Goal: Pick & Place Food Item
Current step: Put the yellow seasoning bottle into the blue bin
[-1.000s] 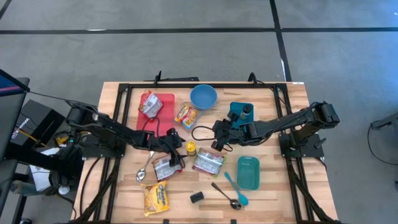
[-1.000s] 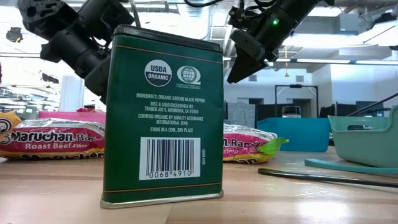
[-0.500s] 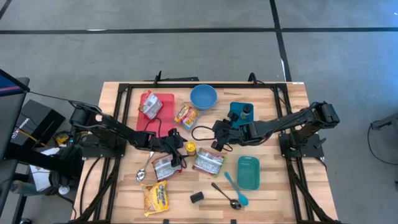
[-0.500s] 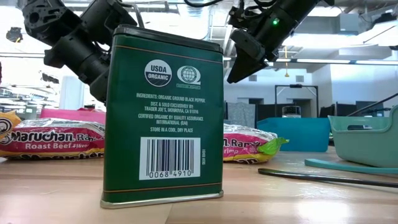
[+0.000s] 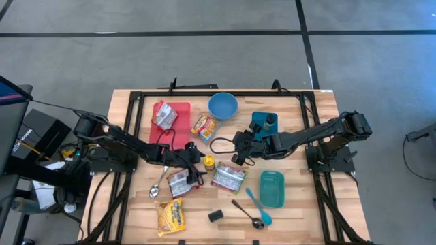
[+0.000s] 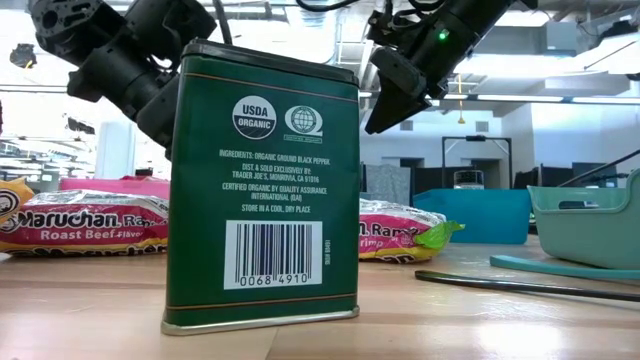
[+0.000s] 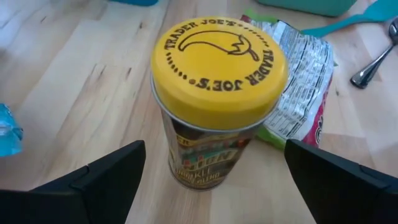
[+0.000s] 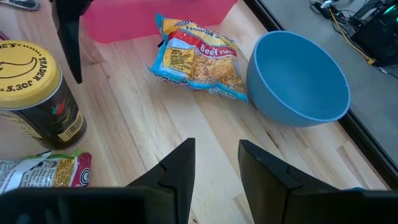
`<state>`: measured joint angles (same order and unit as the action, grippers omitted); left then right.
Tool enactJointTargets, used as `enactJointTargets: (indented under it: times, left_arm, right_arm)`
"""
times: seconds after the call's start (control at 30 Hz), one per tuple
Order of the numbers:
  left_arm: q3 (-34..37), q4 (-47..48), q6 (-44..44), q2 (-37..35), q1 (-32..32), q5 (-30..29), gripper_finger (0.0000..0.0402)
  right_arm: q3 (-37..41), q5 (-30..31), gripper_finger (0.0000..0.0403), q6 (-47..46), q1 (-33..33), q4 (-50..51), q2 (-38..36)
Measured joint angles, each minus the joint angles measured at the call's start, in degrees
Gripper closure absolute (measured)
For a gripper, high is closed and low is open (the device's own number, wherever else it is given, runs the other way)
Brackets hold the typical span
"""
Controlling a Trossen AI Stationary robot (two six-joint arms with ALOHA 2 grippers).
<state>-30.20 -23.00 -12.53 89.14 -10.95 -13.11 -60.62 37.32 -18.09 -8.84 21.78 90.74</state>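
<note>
**Left gripper lined up on the spice jar**

The left gripper [image 7: 211, 180] has its fingers spread wide and empty, one on each side of the yellow-lidded jar [image 7: 217, 93], which stands upright straight ahead of it near the table's middle [image 5: 209, 162], beside a noodle packet [image 5: 228, 177]. The jar's long axis is vertical, so a level advance should bracket its body. The right gripper [image 8: 214, 163], partly closed and holding nothing, hovers a little farther off on the jar's other side; the left is nearer.

Yellow-lidded spice jar [image 7: 214, 99] upright on wooden table [image 7: 81, 81], between wide-spread left pincer [image 7: 214, 180] fingers
</note>
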Motion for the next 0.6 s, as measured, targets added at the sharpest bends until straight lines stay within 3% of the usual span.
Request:
enactJointTargets:
  times: [0.6]
  left_arm:
    - [-3.0,2.1,-1.5,2.1,0.0,-3.5,0.0027]
  right_arm:
    - [0.0,0.0,0.0287,-1.4,0.0,0.1,0.0]
